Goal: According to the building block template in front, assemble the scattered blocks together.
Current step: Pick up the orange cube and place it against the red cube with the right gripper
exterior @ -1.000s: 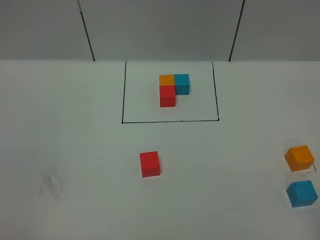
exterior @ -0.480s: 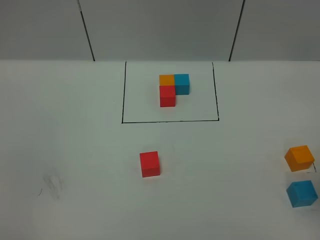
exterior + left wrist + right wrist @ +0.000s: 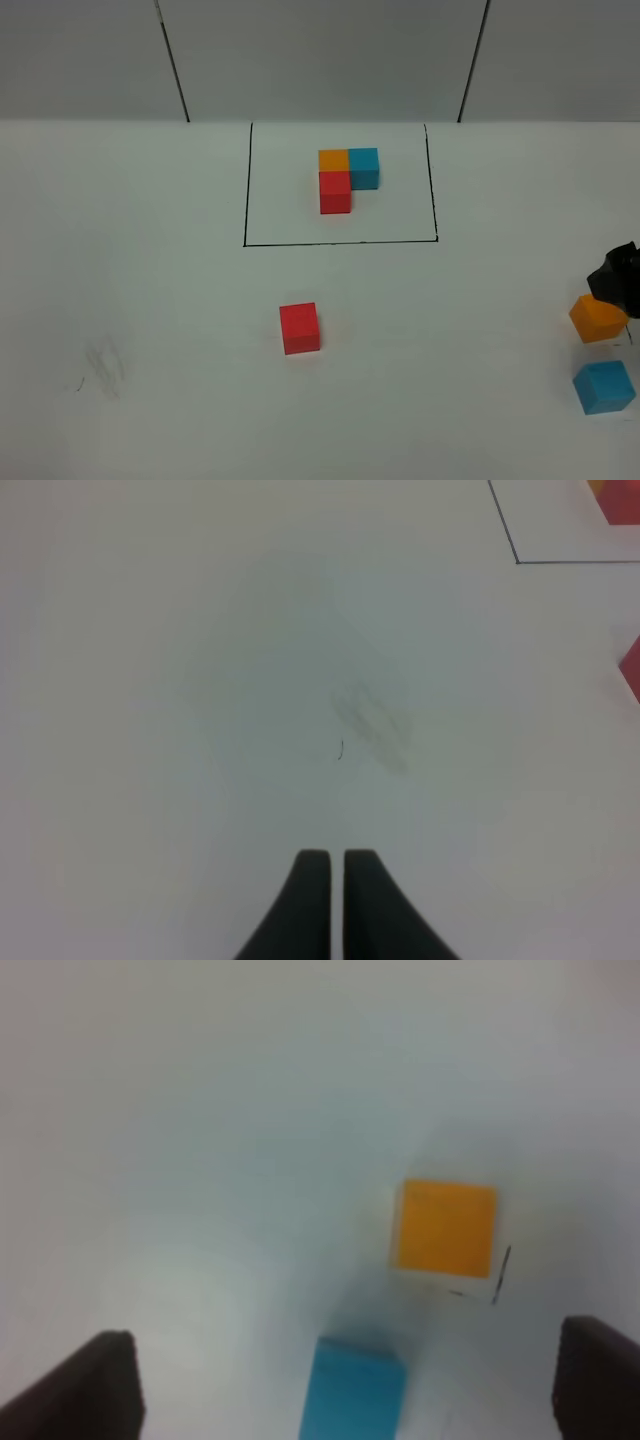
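The white table (image 3: 150, 300) carries the framed template (image 3: 345, 178) at upper centre. At the right edge the right gripper (image 3: 350, 1380) hangs wide open and empty, over the orange cube (image 3: 598, 318). The blue cube (image 3: 604, 387) sits lower right and the red cube (image 3: 300, 328) at centre.

My right gripper (image 3: 613, 277) has come into the high view, now just behind the orange block (image 3: 597, 320) and overlapping its far edge.
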Robot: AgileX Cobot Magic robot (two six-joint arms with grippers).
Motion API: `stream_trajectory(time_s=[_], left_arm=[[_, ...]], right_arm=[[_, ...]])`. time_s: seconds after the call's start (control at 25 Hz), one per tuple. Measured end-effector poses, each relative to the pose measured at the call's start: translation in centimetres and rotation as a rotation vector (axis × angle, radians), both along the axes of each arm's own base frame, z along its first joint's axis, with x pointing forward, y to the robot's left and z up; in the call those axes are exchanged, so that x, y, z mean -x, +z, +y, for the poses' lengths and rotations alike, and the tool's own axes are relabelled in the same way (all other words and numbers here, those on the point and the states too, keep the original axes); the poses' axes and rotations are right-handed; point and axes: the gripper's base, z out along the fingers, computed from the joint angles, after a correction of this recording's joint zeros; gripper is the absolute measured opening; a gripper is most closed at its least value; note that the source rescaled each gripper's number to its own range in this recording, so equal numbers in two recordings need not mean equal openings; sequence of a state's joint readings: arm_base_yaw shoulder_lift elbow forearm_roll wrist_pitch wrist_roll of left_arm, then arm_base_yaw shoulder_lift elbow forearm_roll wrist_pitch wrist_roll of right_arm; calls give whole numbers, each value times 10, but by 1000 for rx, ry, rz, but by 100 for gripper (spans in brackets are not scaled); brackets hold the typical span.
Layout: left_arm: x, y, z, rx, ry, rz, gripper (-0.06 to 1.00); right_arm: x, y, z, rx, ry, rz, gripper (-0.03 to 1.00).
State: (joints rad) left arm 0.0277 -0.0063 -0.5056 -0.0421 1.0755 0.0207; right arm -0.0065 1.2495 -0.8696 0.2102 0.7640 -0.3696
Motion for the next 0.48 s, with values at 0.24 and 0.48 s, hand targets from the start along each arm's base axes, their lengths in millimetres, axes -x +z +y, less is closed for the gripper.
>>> stream_trajectory(time_s=[0.24, 0.48], left_arm=[[0, 0, 0, 0, 0, 0, 0], [0, 0, 0, 0, 0, 0, 0]], right_arm=[[-20, -30, -1, -2, -25, 94, 95], [-37, -60, -2, -2, -42, 166, 95]])
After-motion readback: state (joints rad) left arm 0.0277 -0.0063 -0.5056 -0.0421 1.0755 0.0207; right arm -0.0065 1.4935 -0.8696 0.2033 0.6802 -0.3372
